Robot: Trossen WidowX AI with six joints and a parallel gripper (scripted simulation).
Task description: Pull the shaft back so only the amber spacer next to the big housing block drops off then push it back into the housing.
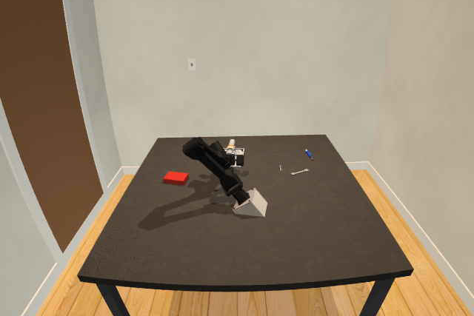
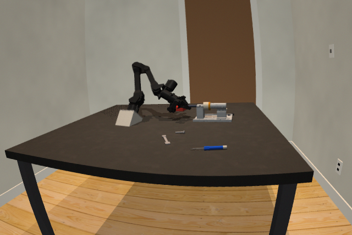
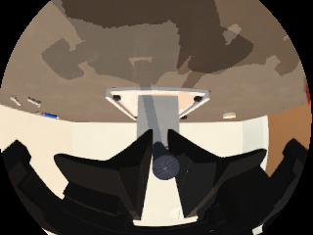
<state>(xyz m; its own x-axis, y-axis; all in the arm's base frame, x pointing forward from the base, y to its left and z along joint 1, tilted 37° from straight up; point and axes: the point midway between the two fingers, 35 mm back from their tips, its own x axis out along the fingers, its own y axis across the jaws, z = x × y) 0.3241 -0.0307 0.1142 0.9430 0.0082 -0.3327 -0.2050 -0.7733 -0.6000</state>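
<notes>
Near tabletop (image 2: 256, 152) far edge, gripper (image 2: 186, 105) jaws nearly closed, clamped on shaft (image 3: 164, 167) end; amber spacer (image 2: 207, 105) on the shaft beside housing (image 2: 199, 111)

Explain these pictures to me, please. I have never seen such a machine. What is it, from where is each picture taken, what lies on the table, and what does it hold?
The black machine is a robot arm on a grey base, bolted to a dark table. At its end is a gripper, two fingers that pinch.

One picture looks down from high up, one from the table's right side, and the round one from a camera on the wrist.

On the table: a red block, a wrench, a bolt, a blue screwdriver, and a grey fixture carrying a shaft with an amber spacer.

The gripper is shut on the shaft's end; the wrist view shows the dark round end between the fingers.
</notes>
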